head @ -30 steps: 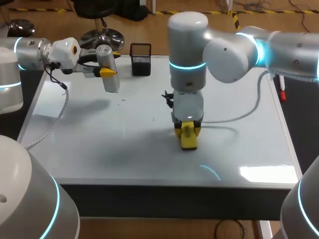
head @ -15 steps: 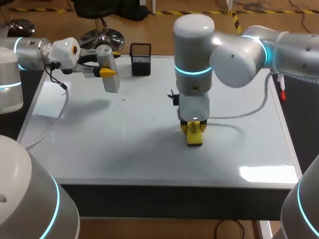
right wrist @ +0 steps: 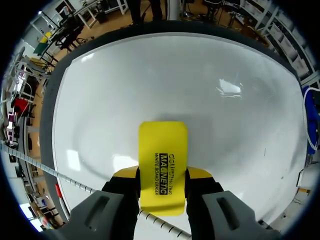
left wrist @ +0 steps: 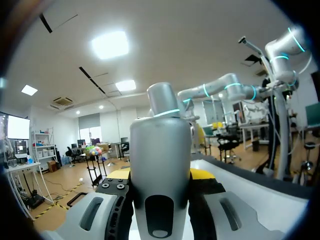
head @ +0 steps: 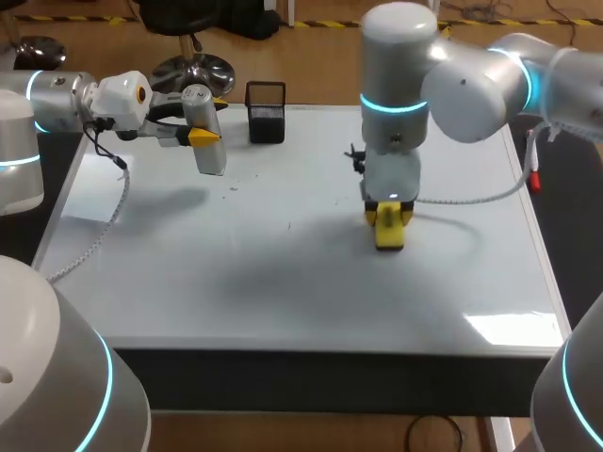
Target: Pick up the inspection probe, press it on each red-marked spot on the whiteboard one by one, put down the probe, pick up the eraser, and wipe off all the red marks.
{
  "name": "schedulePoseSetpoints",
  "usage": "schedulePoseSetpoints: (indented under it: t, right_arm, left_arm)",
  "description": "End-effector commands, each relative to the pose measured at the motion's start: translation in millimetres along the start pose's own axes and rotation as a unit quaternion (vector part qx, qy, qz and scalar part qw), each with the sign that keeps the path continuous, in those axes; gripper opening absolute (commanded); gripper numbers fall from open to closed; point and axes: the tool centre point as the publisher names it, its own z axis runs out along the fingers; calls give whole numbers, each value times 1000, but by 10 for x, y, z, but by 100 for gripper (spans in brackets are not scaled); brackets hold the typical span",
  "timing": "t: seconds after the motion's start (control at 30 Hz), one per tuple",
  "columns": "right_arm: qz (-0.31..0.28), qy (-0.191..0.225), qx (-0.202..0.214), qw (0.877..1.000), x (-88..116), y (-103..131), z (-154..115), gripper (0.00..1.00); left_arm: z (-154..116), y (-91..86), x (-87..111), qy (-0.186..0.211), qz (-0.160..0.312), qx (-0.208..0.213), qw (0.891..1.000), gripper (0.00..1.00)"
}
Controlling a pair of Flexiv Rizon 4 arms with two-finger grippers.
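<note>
A silver cylindrical inspection probe (head: pixel 208 141) hangs above the whiteboard's (head: pixel 236 273) back left part, and my left gripper (head: pixel 202 137) is shut on it. In the left wrist view the probe (left wrist: pixel 160 140) stands upright between the fingers of the left gripper (left wrist: pixel 161 176). My right gripper (head: pixel 388 215) is shut on a yellow eraser (head: pixel 389 232), which rests flat on the board right of the middle. The right wrist view shows the eraser (right wrist: pixel 162 157) sticking out ahead of the right gripper (right wrist: pixel 161 176) onto the whiteboard (right wrist: pixel 200 85). No red marks show.
A black mesh cup (head: pixel 266 111) stands at the board's back edge, just right of the probe. A red marker (head: pixel 534 175) lies off the right edge. Tiny dark specks (head: pixel 290 224) dot the board's middle. A cable trails from each wrist over the board.
My right arm has slid the eraser across the board to the right and a little toward the back. The left arm and the probe have stayed still.
</note>
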Motion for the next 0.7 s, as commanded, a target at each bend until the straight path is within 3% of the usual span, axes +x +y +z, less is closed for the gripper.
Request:
schedulePoseSetpoints:
  t: [0.03,0.33,0.7]
  right_arm:
    - [6,-2,-11,1000,139,-225,-41,0]
    - [40,-2,3,999,434,-681,-233,0]
    - [59,-2,15,998,595,-1297,-468,0]
  left_arm:
    - [0,-14,7,-1,1,0,1000,0]
    - [0,-14,7,-1,1,0,1000,0]
    - [0,-14,7,-1,1,0,1000,0]
